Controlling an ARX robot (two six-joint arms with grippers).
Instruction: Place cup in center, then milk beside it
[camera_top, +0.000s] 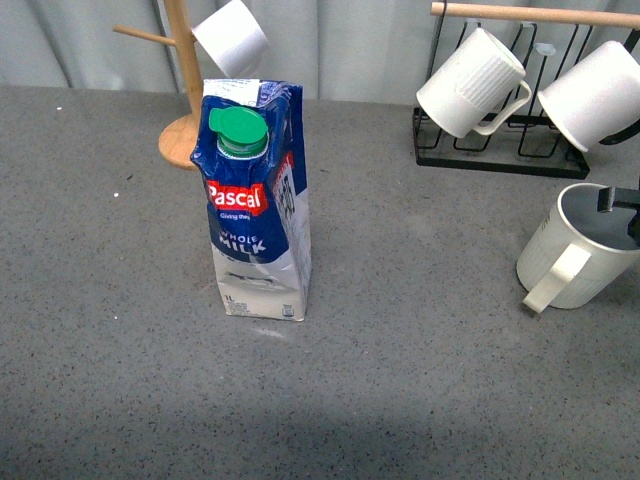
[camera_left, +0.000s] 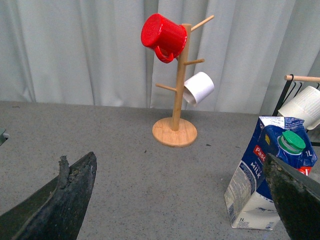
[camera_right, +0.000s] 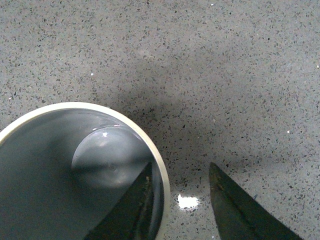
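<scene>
- At the right edge of the front view, the cup (camera_top: 578, 245) stands upright on the table (camera_top: 420, 370), well apart from the middle. Its handle points toward the lower left of the frame. The right end effector (camera_top: 628, 212) shows only as a dark shape over the cup's mouth.
- The milk (camera_top: 255, 205) stands upright left of centre, its green cap toward the camera. I judge the first step to be in hand: the cup is being taken and is not yet lifted.
- At the upper right, a black rack (camera_top: 480, 152) carries a ribbed mug (camera_top: 470, 85) and a smooth mug (camera_top: 595, 95), both just behind the cup. A straight lift should stay clear of them.
- At the upper left stands a wooden mug tree (camera_top: 185, 95), out of the way.
- In the left wrist view, the left end effector (camera_left: 179, 160) has its fingers spread wide and holds nothing. The milk sits at the lower right of that frame, near one finger but not between the two. A red mug (camera_left: 162, 32) hangs at the top of the tree.
- In the right wrist view, the right end effector's fingers are apart and straddle the cup's wall. One finger is inside against the rim. The other is outside, with bare table showing between it and the rim.
- The next move calls for pinching the wall, lifting, and carrying the cup toward the centre.
- The milk already stands close to the centre, so the cup must be set down clear of it.
</scene>
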